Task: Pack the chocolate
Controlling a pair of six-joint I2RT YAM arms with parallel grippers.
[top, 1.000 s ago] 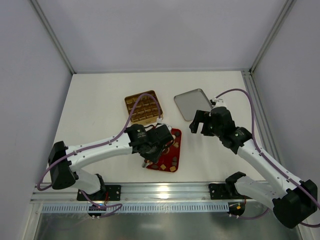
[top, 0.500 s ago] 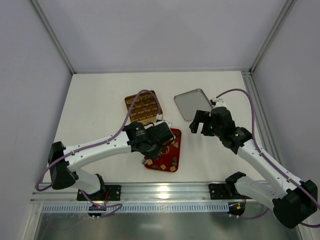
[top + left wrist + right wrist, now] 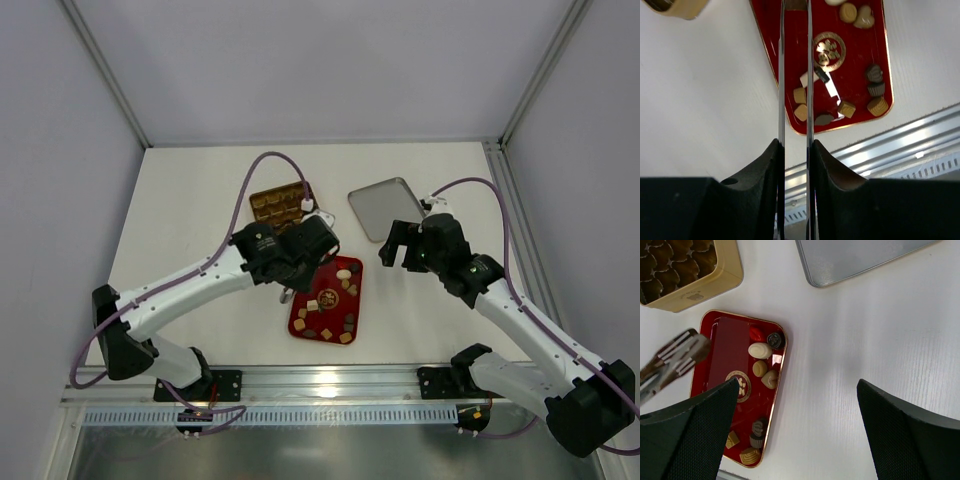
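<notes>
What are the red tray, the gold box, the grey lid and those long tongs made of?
The red tray: probably painted metal or plastic; glossy, with a thin gold rim.
The gold box: likely tin; smooth satin-gold walls.
The grey lid: looks like metal; dull silver sheen, rolled edge.
The tongs: shiny steel, judging by the mirror-like thin blades.

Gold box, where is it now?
Top view: the gold box sits left of the silver lid, beyond the red tray, partly hidden by the left arm.
</notes>
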